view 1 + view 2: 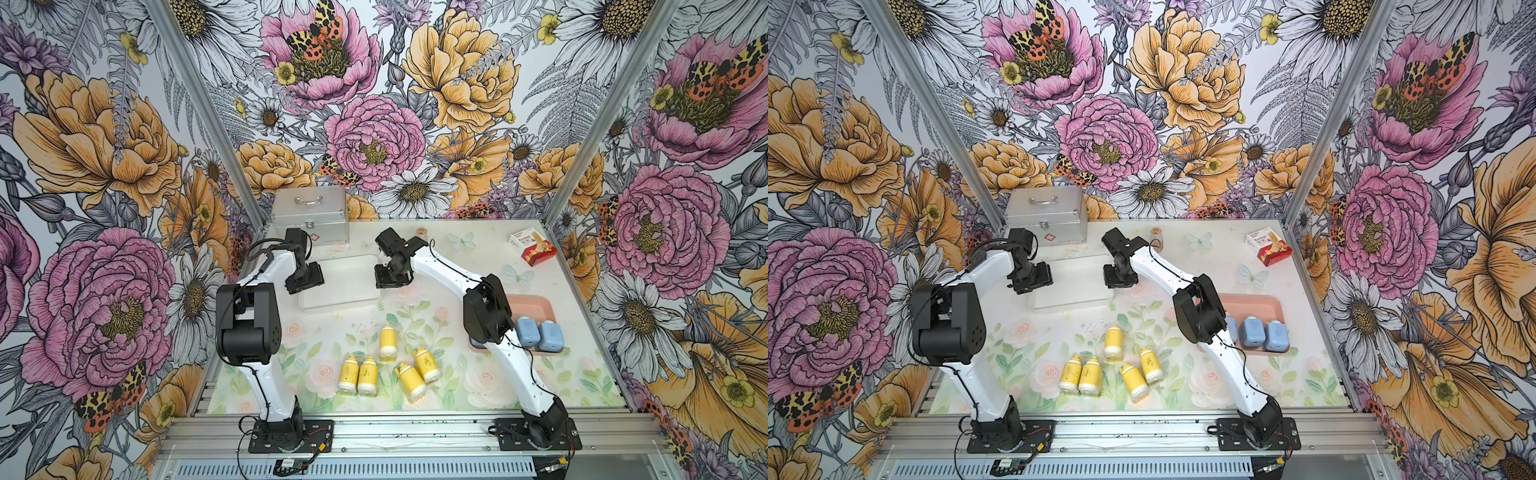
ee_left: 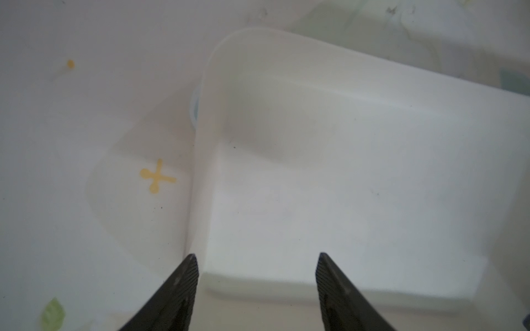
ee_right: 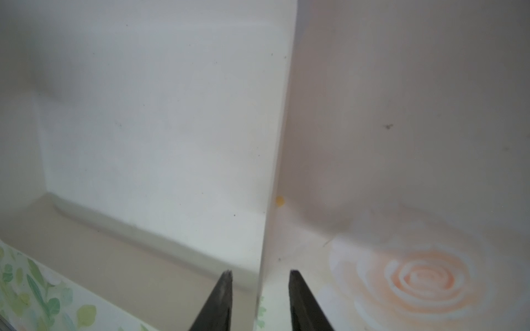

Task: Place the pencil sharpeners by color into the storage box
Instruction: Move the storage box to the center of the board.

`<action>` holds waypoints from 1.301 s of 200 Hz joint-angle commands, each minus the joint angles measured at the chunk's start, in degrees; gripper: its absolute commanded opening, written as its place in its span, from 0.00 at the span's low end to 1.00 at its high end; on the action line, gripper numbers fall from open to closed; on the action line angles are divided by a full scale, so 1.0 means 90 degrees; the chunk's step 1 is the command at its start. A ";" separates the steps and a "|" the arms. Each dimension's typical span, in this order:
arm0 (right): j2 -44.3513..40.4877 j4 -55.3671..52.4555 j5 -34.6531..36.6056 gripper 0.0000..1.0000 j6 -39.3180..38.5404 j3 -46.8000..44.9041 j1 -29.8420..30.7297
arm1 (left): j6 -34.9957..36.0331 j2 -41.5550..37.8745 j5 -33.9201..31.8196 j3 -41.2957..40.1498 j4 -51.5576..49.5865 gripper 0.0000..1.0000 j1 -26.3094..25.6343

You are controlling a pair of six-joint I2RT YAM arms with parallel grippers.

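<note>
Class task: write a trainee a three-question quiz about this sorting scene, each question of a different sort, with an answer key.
1. How many yellow pencil sharpeners lie on the table? A three, B five, C seven.
2. True or false: the blue pencil sharpeners sit on the pink tray.
3. Fill in: the right end effector straddles a side wall of the ____.
Key: 1 B. 2 true. 3 storage box.
</note>
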 commanded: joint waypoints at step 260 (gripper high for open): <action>-0.2770 0.0109 0.1699 0.03 0.0020 -0.3841 -0.0513 | -0.0064 -0.1079 -0.0543 0.0119 -0.0296 0.73 -0.1010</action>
